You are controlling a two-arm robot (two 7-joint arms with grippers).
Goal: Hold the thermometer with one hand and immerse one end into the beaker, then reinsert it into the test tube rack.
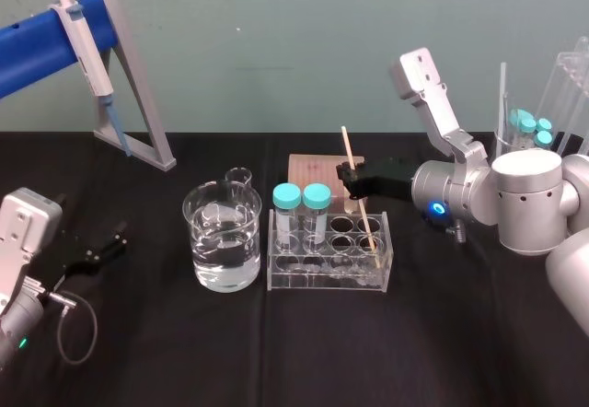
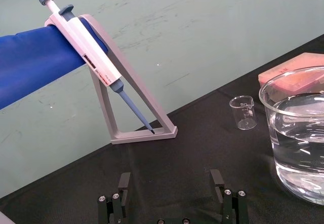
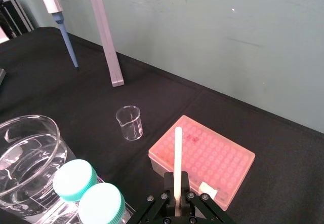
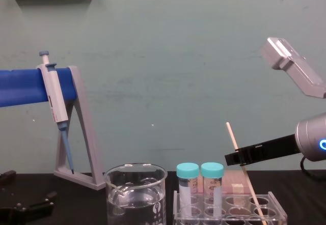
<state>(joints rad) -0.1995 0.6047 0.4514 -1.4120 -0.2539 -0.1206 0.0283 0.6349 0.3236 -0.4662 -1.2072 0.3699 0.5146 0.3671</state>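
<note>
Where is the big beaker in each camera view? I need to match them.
Head view: the beaker left of centre, left of the test tube rack.
Left wrist view: large and near, cut by the frame edge, the small beaker behind it.
Right wrist view: beside the teal-capped tubes, cut by the frame edge.
Chest view: low, left of the test tube rack.
Shared landmark: the pipette stand, farther back in all four.

Right arm [image 1: 525, 191]: bulky silver-grey cylindrical joints, blue ring [image 1: 435, 210] lit near wrist; black flat two-finger right hand [image 1: 348, 175] fitted. Left arm [image 1: 23, 232]: silver-grey housing, green LED [image 1: 22, 342] lit, grey cable [image 1: 78, 326] looped alongside; silver screws [image 2: 115, 196] seen on black left hand [image 2: 172, 181].
</note>
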